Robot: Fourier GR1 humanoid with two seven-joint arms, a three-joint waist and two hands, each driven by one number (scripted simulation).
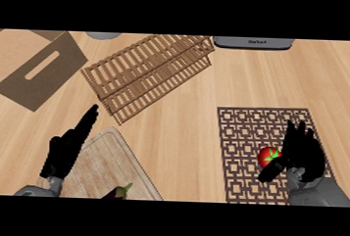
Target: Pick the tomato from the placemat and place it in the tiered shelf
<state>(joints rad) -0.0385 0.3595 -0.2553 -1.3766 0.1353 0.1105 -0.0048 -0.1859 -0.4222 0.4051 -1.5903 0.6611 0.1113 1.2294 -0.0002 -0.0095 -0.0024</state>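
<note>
The tomato (pixel 269 154) lay on the placemat (pixel 243 125), touching the right hand (pixel 303 153), whose thumb and straight fingers flanked it uncurled. Probably light, smooth and bruisable, it wanted holding across its round middle.

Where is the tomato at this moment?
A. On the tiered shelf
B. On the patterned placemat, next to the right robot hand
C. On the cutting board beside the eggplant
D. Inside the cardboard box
B: the tomato lies on the placemat, right beside the thumb of the right robot hand, far from the tiered shelf.
</note>
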